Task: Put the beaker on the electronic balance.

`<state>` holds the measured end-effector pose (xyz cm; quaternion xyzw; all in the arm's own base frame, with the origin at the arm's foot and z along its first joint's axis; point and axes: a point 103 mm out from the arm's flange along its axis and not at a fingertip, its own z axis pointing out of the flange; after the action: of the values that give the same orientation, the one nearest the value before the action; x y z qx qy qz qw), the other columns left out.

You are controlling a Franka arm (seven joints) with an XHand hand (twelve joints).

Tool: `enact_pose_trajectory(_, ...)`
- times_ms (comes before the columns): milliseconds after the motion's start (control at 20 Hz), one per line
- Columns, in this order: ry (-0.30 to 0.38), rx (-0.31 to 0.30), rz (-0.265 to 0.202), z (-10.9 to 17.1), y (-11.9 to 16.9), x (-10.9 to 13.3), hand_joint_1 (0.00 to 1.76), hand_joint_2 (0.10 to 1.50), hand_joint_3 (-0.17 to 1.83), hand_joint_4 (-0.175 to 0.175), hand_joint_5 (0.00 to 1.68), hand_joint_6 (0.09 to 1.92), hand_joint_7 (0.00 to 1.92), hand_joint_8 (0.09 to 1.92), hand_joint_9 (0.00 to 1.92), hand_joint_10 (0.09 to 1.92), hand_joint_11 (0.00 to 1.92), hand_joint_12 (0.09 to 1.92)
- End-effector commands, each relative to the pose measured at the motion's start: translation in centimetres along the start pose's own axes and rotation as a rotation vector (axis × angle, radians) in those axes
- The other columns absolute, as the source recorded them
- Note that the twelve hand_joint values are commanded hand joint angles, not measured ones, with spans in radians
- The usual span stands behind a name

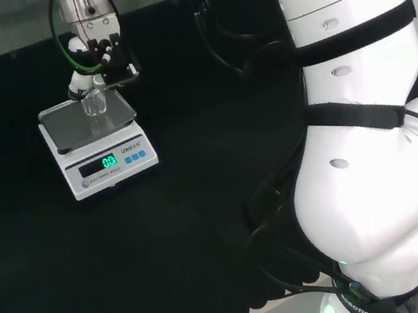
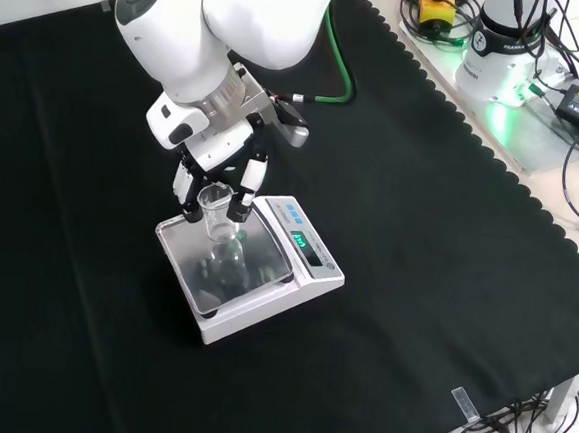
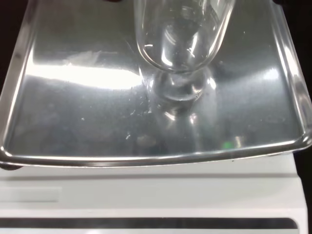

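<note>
Beaker is small, of clear glass, so I judge it light, stiff, smooth and easy to break or to let slip. It stands upright over the steel pan of the balance. In the wrist view its base seems to touch the pan, or is just above it; I cannot tell which. The hand comes from above, and its fingers are curled around the upper wall, near the rim. I think this is the good place to hold, because the sides are straight there. The balance sits on the black desk; in the head view the hand is over the pan.
</note>
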<state>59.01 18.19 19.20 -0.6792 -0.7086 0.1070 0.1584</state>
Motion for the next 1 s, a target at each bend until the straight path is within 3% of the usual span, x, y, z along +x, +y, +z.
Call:
enact_pose_trajectory(50,0.008,-0.007,0.009,0.2,0.1,0.7,1.14,1.10,-0.02,-0.121,1.02,0.94,1.10,0.81,1.64,0.31,1.76,0.50)
enact_pose_trajectory(700,-0.045,0.041,0.018,2.0,1.5,1.9,1.14,1.10,-0.02,-0.123,1.02,0.94,1.10,0.81,1.64,0.31,1.75,0.49)
enact_pose_trajectory(1000,-0.062,0.036,0.024,2.2,1.7,2.2,1.14,1.10,-0.02,-0.122,1.02,0.94,1.09,0.81,1.64,0.31,1.75,0.49)
